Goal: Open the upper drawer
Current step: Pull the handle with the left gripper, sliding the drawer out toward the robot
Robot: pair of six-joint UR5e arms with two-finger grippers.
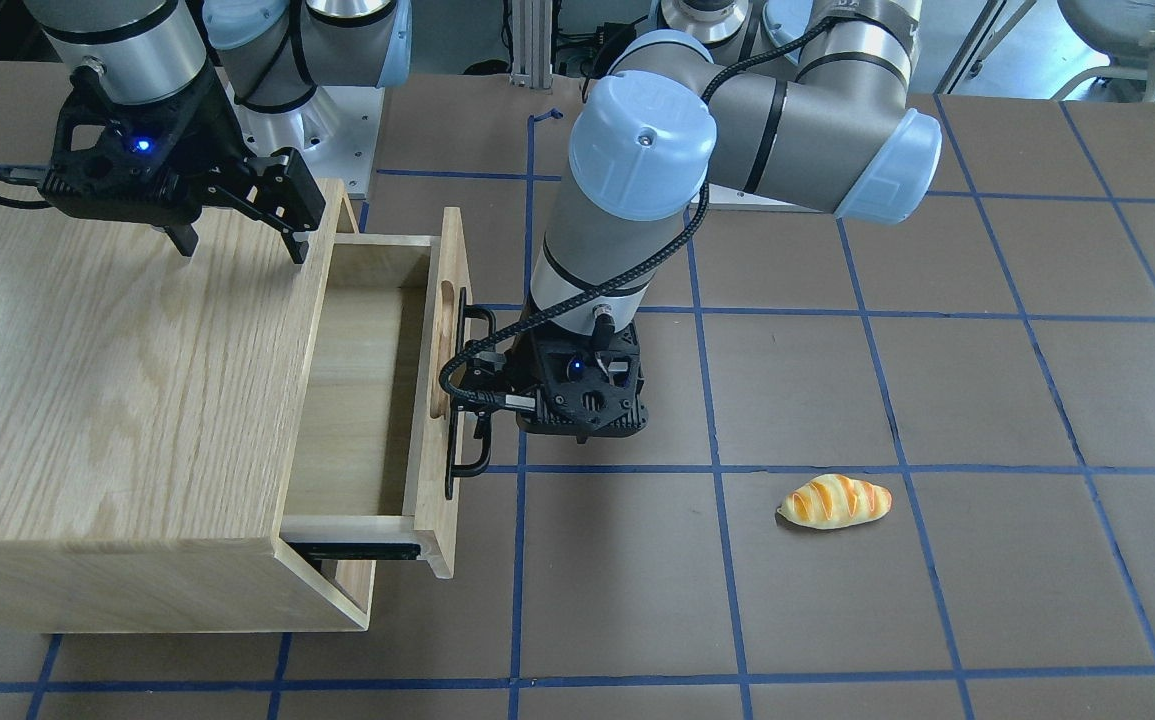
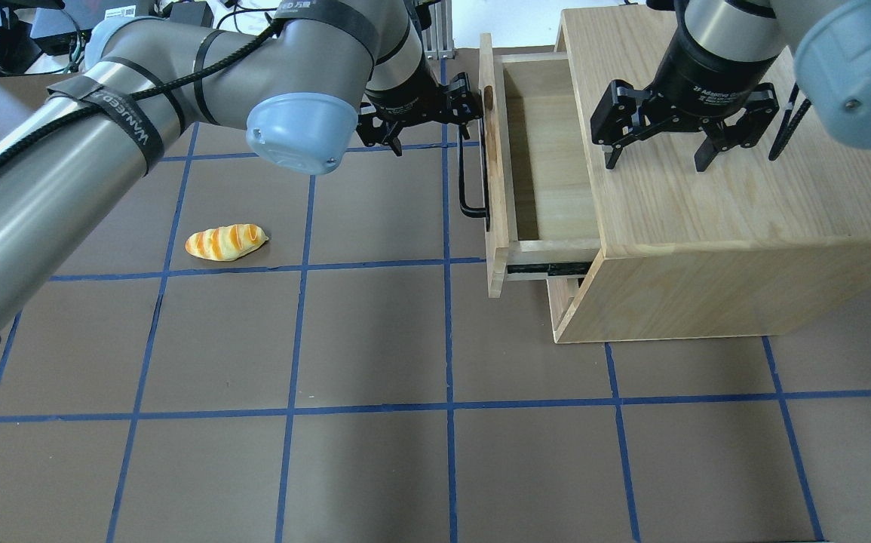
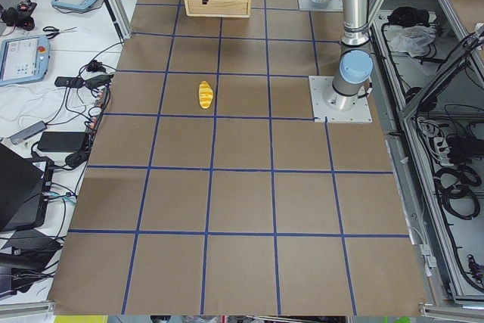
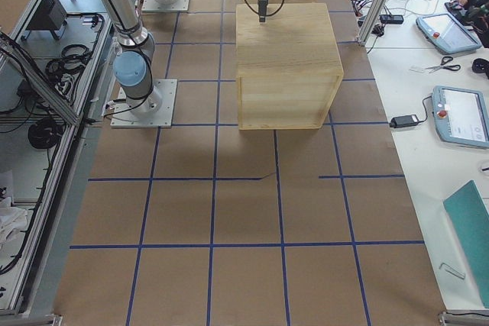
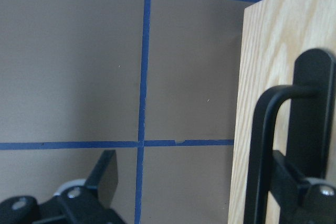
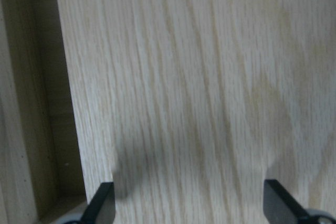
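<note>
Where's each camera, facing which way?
Front: across table, facing robot; left arm, right arm, upper drawer.
Overhead: behind robot, looking down; both arms.
Left exterior: table's left end; left arm nearest.
Right exterior: table's right end; right arm, cabinet.
Left wrist: faces handle; left gripper.
Right wrist: faces cabinet top; right gripper.
Shared: bread, first two.

The upper drawer, light oak with a long black bar handle and an oval slot in its front panel, stood pulled well out of the wooden cabinet. It sat level on a dark slide rail, its front facing the robot's left. Its pale wooden floor and side walls lay open to view from above.
</note>
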